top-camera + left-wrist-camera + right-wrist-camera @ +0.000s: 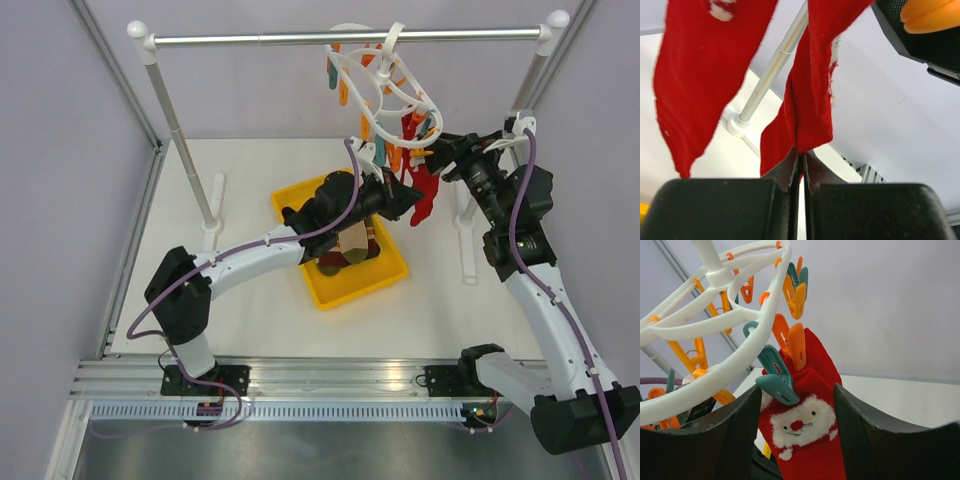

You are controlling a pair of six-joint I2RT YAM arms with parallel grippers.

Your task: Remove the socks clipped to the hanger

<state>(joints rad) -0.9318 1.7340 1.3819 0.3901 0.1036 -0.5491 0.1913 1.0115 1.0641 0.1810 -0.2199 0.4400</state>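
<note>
The white hanger hangs by its hook from the metal rail, with orange and teal clips around its ring. Two red socks hang from clips on its right side. My left gripper is shut on the edge of one red sock; the other red sock hangs to its left. My right gripper is open, one finger on each side of a red Santa-face sock held by a teal clip. An orange clip holds red fabric just above it.
A yellow tray under the left arm holds several dark and patterned socks. The metal rail stands on two uprights at the back. Grey walls close in both sides.
</note>
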